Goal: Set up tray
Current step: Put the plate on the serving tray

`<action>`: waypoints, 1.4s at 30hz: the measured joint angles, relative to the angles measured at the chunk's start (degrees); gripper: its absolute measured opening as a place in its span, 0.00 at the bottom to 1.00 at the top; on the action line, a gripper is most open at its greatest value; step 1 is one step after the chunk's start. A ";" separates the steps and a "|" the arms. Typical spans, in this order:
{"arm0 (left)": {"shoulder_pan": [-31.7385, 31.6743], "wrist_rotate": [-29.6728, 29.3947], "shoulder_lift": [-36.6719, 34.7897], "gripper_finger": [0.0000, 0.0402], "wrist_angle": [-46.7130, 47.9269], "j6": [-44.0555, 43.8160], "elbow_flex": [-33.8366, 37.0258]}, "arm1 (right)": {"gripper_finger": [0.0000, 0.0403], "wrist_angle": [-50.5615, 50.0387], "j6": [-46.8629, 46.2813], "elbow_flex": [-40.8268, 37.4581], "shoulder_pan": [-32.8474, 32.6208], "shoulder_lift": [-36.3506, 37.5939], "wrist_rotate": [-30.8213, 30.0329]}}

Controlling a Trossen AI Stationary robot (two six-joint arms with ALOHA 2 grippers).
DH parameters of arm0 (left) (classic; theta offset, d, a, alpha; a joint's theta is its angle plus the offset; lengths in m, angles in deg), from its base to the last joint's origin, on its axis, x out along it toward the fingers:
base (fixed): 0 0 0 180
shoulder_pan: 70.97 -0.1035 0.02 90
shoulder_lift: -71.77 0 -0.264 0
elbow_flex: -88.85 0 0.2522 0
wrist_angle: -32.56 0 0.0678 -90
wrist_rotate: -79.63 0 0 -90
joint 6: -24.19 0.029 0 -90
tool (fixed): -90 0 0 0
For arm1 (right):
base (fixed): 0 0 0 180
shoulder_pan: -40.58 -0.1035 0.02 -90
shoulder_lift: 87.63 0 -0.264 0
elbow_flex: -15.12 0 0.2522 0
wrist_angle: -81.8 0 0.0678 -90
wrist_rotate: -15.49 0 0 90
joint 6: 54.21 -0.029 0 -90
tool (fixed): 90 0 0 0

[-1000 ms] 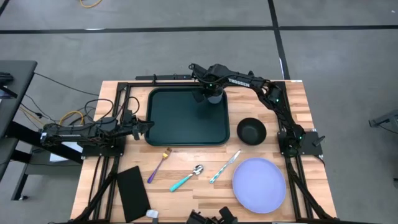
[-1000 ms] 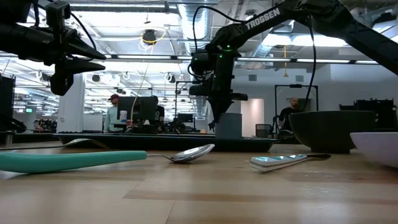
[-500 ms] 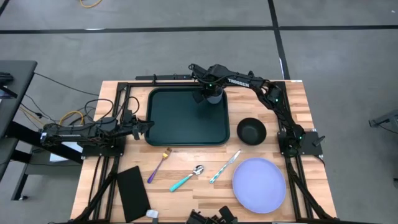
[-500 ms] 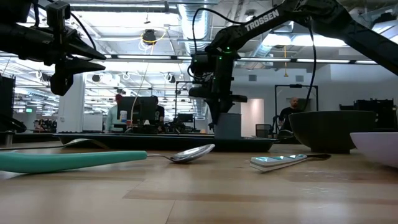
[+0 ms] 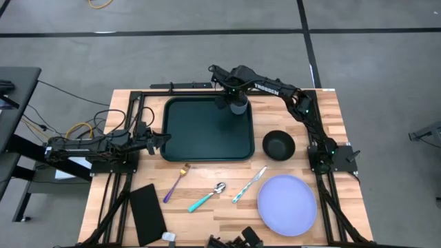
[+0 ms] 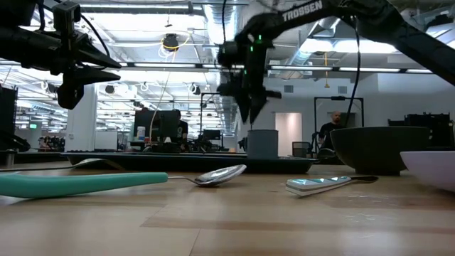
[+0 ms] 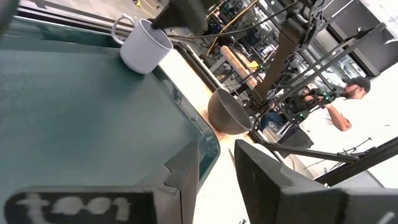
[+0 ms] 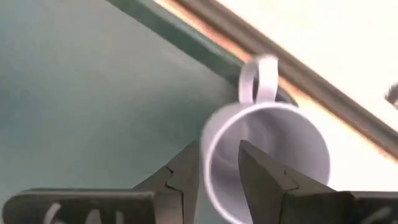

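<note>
- The right gripper [image 6: 250,107] has risen since a second ago: in the low view it then reached down to the rim of the pale grey ceramic mug [image 5: 238,106], and now it hangs above the mug with a gap between them.
- Its jaws, clamped on the mug's rim a second ago, now stand apart; in the right wrist view the two dark fingers [image 8: 186,171] straddle the near rim of the mug [image 8: 267,155], and the blur there hides whether they touch it.
- The mug has stayed put, upright in the far right corner of the large dark green rectangular plastic tray [image 5: 203,129], its handle toward the tray's far rim.
- The tray lies where it did, on the far middle of the light wooden table [image 5: 220,213].
- The left gripper [image 5: 164,137] has not moved; it hovers just beside the tray's left edge with its jaws a little apart and nothing between them.
- Nothing else has shifted: the dark round bowl [image 5: 278,145] just right of the tray, the lavender round plate [image 5: 287,204], and near the table's front the purple-handled fork [image 5: 176,182], the teal-handled spoon [image 5: 208,196] and the pale-handled knife [image 5: 249,184].
</note>
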 joint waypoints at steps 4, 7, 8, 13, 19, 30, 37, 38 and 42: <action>0.00 0.01 0.01 0.23 0.01 0.00 0.00 | 0.26 -3.50 0.02 6.05 -1.78 0.68 0.83; 0.00 0.01 0.00 0.23 0.08 0.05 0.00 | 0.26 -2.74 0.04 2.82 -4.76 6.55 3.19; 0.00 0.05 -0.01 0.23 0.16 0.28 0.00 | 0.26 -2.59 0.07 2.65 -6.26 8.61 3.57; -0.01 6.05 0.06 0.23 0.90 6.20 0.00 | 0.26 -4.99 0.10 1.06 -16.42 18.12 3.69; 0.00 17.75 6.54 0.23 0.93 8.31 -1.26 | 0.26 -5.90 -17.10 -1.23 -29.67 25.20 -5.07; -0.32 14.31 35.15 0.23 1.51 14.50 -18.22 | 0.26 -12.61 -45.69 -21.86 -47.06 31.05 -1.63; -0.66 14.03 47.76 0.23 2.35 13.83 -26.21 | 0.25 -3.79 -64.95 -37.62 -60.83 39.05 3.06; -0.66 14.13 48.83 0.23 2.44 13.30 -26.88 | 0.25 -1.12 -67.25 -39.10 -63.48 40.19 2.99; -0.66 15.90 52.49 0.23 3.34 13.18 -28.59 | 0.25 6.45 -72.48 -43.76 -74.02 41.96 2.99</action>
